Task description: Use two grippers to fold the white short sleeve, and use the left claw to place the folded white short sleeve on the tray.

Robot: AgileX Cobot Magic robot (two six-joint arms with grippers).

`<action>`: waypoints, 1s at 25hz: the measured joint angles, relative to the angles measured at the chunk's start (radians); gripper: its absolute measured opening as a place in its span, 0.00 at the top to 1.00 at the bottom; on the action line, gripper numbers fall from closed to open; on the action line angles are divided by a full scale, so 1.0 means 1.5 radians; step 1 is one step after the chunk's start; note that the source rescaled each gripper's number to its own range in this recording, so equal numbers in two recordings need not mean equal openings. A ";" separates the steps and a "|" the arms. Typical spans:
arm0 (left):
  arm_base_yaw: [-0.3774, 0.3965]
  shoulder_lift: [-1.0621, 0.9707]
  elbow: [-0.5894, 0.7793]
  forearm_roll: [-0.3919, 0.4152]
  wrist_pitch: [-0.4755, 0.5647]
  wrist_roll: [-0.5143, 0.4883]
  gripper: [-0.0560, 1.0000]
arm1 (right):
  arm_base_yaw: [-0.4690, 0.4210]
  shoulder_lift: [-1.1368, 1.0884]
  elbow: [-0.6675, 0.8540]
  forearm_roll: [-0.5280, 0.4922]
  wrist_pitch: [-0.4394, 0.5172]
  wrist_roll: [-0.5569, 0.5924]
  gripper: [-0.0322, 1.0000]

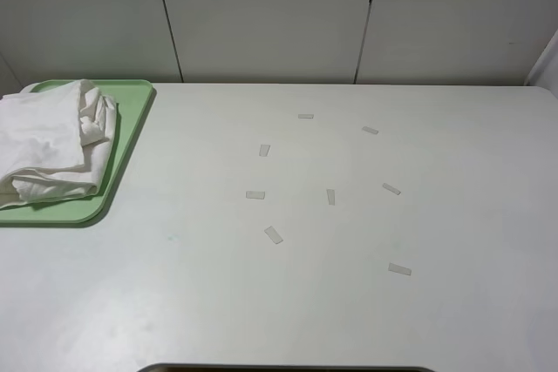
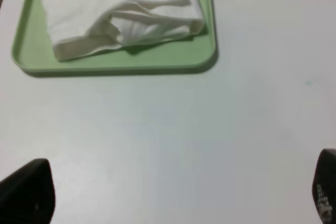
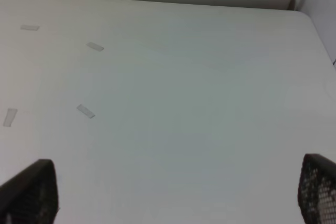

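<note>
The white short sleeve (image 1: 48, 145) lies folded and wrinkled on the pale green tray (image 1: 131, 124) at the table's far left. The left wrist view shows the shirt (image 2: 115, 9) on the tray (image 2: 121, 61), with bare table between them and my left gripper (image 2: 178, 195). That gripper is open and empty, its fingertips (image 2: 29, 192) wide apart. My right gripper (image 3: 173, 192) is open and empty over bare table, its fingertips (image 3: 31, 192) wide apart. Neither arm shows in the high view.
Several small white tape strips (image 1: 274, 234) lie scattered across the middle and right of the white table (image 1: 279, 302). Some show in the right wrist view (image 3: 85, 111). Pale wall panels stand behind the table. A dark edge runs along the table's front.
</note>
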 joint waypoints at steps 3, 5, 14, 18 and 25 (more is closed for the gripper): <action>0.000 0.000 0.006 -0.001 -0.003 -0.001 0.02 | 0.000 0.000 0.000 0.000 0.000 0.000 0.00; 0.000 0.000 0.006 -0.001 -0.009 -0.001 0.02 | 0.000 0.000 0.000 0.000 0.000 0.000 0.00; 0.000 0.000 0.029 -0.021 -0.062 0.000 0.03 | 0.000 0.000 0.000 0.001 0.000 0.000 0.00; 0.000 0.000 0.029 -0.019 -0.063 0.000 0.03 | 0.000 0.000 0.000 0.000 0.000 0.000 0.00; 0.000 0.000 0.029 -0.016 -0.065 0.000 0.03 | 0.000 0.000 0.000 0.001 0.000 0.000 0.00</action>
